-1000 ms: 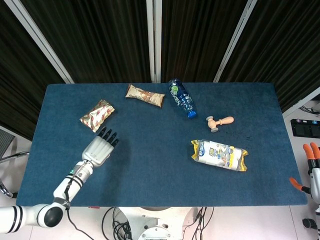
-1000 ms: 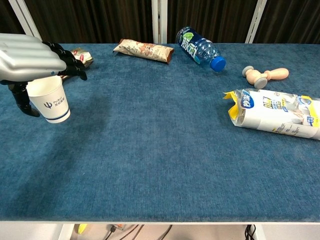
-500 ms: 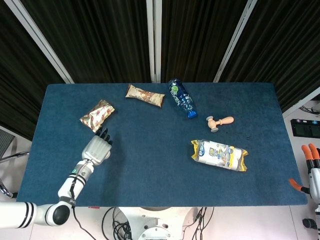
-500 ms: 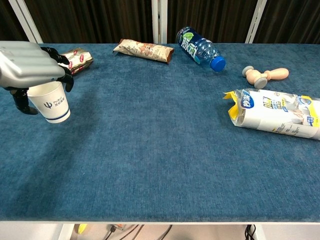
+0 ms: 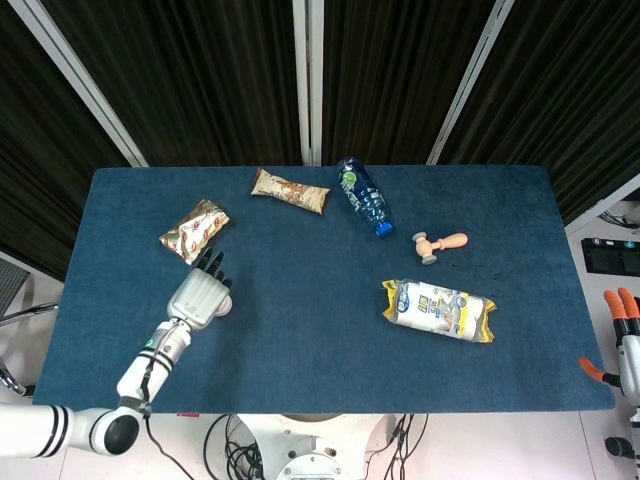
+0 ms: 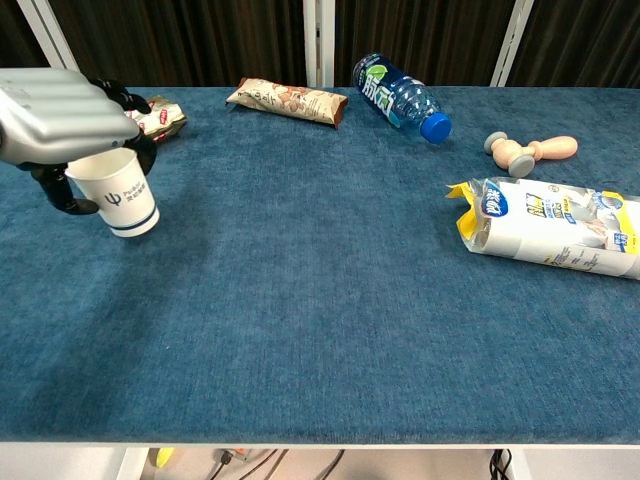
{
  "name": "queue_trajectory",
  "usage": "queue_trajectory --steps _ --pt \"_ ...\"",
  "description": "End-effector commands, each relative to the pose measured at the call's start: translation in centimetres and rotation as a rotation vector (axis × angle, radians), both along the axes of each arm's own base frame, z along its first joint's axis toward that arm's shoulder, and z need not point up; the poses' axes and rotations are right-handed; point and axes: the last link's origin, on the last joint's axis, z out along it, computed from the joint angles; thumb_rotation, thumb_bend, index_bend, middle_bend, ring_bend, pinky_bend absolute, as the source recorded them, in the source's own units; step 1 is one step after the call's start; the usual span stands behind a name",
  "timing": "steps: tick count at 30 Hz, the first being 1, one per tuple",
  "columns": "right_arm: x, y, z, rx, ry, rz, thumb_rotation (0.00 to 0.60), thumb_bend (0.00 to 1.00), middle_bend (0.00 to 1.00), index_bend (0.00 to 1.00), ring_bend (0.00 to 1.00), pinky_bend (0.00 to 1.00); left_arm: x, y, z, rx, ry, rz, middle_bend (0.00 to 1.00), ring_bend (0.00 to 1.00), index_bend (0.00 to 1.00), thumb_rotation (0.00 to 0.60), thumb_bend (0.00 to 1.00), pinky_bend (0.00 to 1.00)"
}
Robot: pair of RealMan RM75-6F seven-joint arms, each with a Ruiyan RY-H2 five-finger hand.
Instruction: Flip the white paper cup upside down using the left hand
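The white paper cup [image 6: 122,194], with a blue band and logo, stands mouth up and slightly tilted at the table's near left. My left hand [image 6: 62,118] comes down over its rim and grips it, with the dark fingers [image 6: 143,152] behind it and the thumb [image 6: 55,195] on its left side. In the head view the left hand [image 5: 200,297] covers most of the cup. My right hand [image 5: 622,318], with orange fingertips, hangs off the table's right edge, fingers spread and nothing in it.
A snack packet [image 5: 194,229] lies just beyond the left hand. Further back lie a brown wrapper [image 5: 289,190] and a blue bottle [image 5: 363,196]. A small wooden hammer [image 5: 438,243] and a yellow-white bag [image 5: 438,308] lie on the right half of the blue table [image 5: 300,330].
The left hand has closed on the cup and shifted it a little right and up; the cup now leans slightly. The right hand has hardly moved.
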Motion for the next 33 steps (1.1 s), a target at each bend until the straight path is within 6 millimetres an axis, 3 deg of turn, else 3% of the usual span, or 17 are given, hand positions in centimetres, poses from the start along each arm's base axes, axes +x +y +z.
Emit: queue_trajectory --steps 1,4,8,12,18,24,33 --pt "-0.1 -0.1 -0.1 0.005 -0.005 -0.004 0.6 0.01 0.0 0.0 0.0 0.0 1.3 -0.3 0.6 -0.011 -0.388 -0.061 0.31 0.0 0.35 0.6 0.3 0.07" --pt "-0.2 -0.2 -0.2 0.02 -0.022 -0.012 0.6 0.01 0.0 0.0 0.0 0.0 0.5 -0.3 0.0 -0.005 -0.617 -0.088 0.33 0.02 0.38 0.6 0.29 0.07" --pt "-0.4 -0.3 -0.2 0.028 -0.024 -0.019 0.6 0.01 0.0 0.0 0.0 0.0 -1.1 -0.2 -1.6 -0.092 -0.822 0.036 0.33 0.02 0.38 0.6 0.29 0.06" --pt "-0.5 -0.3 -0.2 0.03 -0.026 -0.027 0.6 0.01 0.0 0.0 0.0 0.0 -2.5 0.1 -3.0 -0.109 -0.92 0.092 0.33 0.02 0.38 0.6 0.3 0.06" --pt "-0.8 -0.4 -0.2 0.038 -0.035 -0.037 0.6 0.01 0.0 0.0 0.0 0.0 -4.4 -0.9 -6.0 -0.118 -1.125 0.191 0.34 0.02 0.39 0.6 0.29 0.05" --pt "-0.7 -0.3 -0.3 0.054 -0.046 -0.03 0.6 0.03 0.0 0.0 0.0 0.0 -5.8 -1.1 -7.8 -0.134 -1.167 0.263 0.34 0.02 0.38 0.6 0.29 0.05" --pt "-0.9 -0.3 -0.1 0.052 -0.051 -0.035 0.6 0.03 0.0 0.0 0.0 0.0 -6.1 -0.8 -7.9 -0.132 -1.178 0.274 0.34 0.02 0.37 0.6 0.28 0.05"
